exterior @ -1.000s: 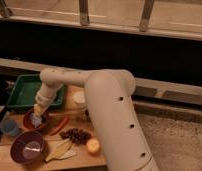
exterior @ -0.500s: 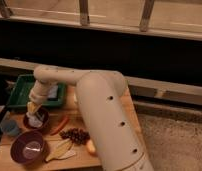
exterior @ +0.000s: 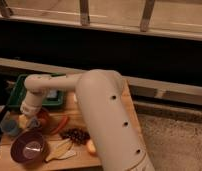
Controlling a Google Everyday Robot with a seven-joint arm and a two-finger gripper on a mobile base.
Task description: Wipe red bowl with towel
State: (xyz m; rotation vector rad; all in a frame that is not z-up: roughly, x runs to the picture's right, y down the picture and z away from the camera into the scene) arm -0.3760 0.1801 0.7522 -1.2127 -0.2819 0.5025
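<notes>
A small red bowl (exterior: pixel 43 120) sits on the wooden table (exterior: pixel 106 107), left of centre. My gripper (exterior: pixel 27 116) hangs at the end of the white arm (exterior: pixel 94 100), right at the bowl's left rim and partly covering it. A pale yellowish piece (exterior: pixel 24 122), possibly the towel, shows just under the gripper. I cannot tell whether it touches the inside of the bowl.
A purple bowl (exterior: pixel 28 148) stands in front of the red one. A blue cup (exterior: pixel 9 127) is at the left and a green tray (exterior: pixel 19 95) behind. A red chili (exterior: pixel 60 124), dark grapes (exterior: pixel 75 135), an orange fruit (exterior: pixel 91 146) and pale slices (exterior: pixel 60 150) lie to the right.
The arm has swung left, and the gripper has shifted left at the red bowl. The objects on the table have stayed in place.
</notes>
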